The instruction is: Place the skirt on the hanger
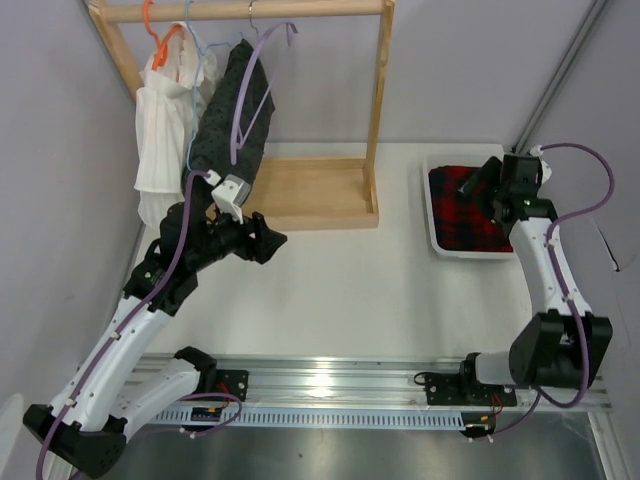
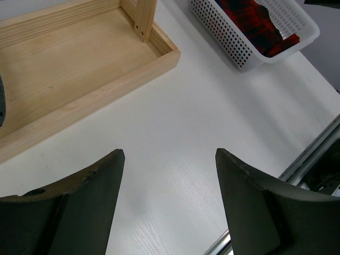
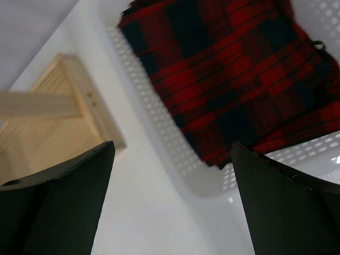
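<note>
The red-and-black checked skirt [image 1: 460,208] lies crumpled in a white perforated basket [image 1: 433,222] at the table's far right. It also shows in the right wrist view [image 3: 239,69] and the left wrist view [image 2: 248,16]. The lilac hanger [image 1: 268,33] hangs by its hook on the wooden rack's rod, in front of the dark dotted garment [image 1: 222,120]. My right gripper [image 1: 480,180] is open and empty above the basket. My left gripper [image 1: 272,242] is open and empty above bare table [image 2: 170,154], near the rack's base.
The wooden rack's tray base [image 1: 310,192] and upright post [image 1: 378,100] stand at the back centre. An orange hanger [image 1: 160,40] carries a white pleated garment [image 1: 160,140]; a pale blue hanger [image 1: 203,50] hangs beside it. A metal rail [image 1: 330,385] runs along the near edge.
</note>
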